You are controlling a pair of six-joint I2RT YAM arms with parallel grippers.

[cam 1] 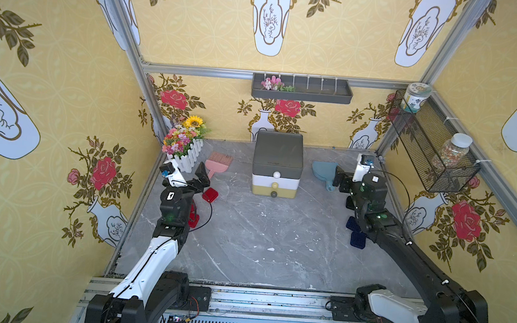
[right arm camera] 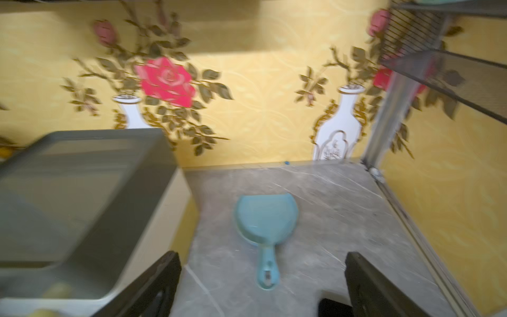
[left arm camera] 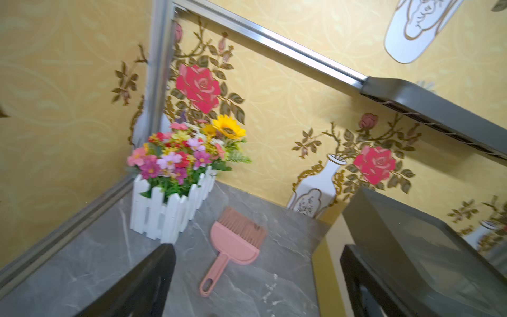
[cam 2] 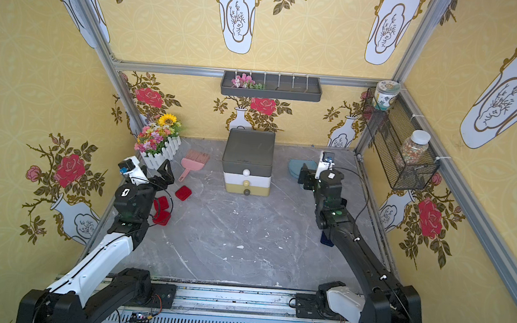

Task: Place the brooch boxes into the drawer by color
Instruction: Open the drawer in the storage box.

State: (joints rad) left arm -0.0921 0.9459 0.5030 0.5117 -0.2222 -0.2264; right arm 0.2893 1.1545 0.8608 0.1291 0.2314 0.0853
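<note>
The drawer (cam 1: 277,167) (cam 2: 247,164) stands at the back middle with all three tiers pushed in. Red brooch boxes (cam 1: 210,194) (cam 2: 183,192) lie on the left, two of them partly under my left arm (cam 2: 161,211). Dark blue brooch boxes (cam 1: 357,239) (cam 2: 327,238) lie under my right arm. A black box (right arm camera: 333,307) shows near the right fingers. My left gripper (cam 1: 201,178) (left arm camera: 256,247) hangs open and empty above the red boxes. My right gripper (cam 1: 341,179) (right arm camera: 263,255) is open and empty, right of the drawer (right arm camera: 82,192).
A pink brush (cam 1: 217,162) (left arm camera: 236,238) and a flower pot with a white fence (cam 1: 184,145) sit back left. A blue dustpan (cam 1: 324,170) (right arm camera: 266,216) lies back right. A grey wall tray (cam 1: 302,88) and a wire basket (cam 1: 432,144) hang on the walls.
</note>
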